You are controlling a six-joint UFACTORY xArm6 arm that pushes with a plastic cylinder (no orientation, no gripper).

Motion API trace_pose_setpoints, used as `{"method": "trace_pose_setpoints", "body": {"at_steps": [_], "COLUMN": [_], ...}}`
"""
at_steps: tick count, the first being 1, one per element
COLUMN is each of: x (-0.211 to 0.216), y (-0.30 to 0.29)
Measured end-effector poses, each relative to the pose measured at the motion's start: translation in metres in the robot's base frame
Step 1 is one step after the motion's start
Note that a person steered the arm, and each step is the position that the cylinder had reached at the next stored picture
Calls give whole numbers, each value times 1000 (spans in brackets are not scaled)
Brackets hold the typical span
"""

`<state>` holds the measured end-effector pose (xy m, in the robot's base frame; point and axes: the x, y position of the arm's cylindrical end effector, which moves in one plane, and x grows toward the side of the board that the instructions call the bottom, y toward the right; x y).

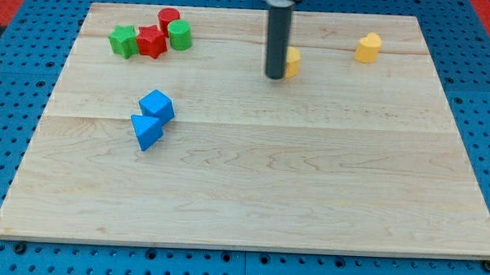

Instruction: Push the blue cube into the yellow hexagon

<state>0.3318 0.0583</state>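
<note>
While the blue cube (157, 105) sits left of centre on the counter (251, 179), a blue triangular block (146, 132) touches its lower-left side. Which yellow block is the hexagon I cannot tell: one (292, 62) is half hidden just right of my tip (274, 76), the other (367, 47) lies further right. Both are well apart from the cube. There are no jaws, only the rod. At top left cluster a green star (123, 41), red star (151, 41), red cylinder (169, 21) and green cylinder (180, 35).

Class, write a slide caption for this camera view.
My tip beside a yellow block, far from the blue cube.
</note>
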Motion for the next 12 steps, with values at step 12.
{"method": "trace_pose_setpoints", "body": {"at_steps": [12], "x": [64], "y": [-193]}}
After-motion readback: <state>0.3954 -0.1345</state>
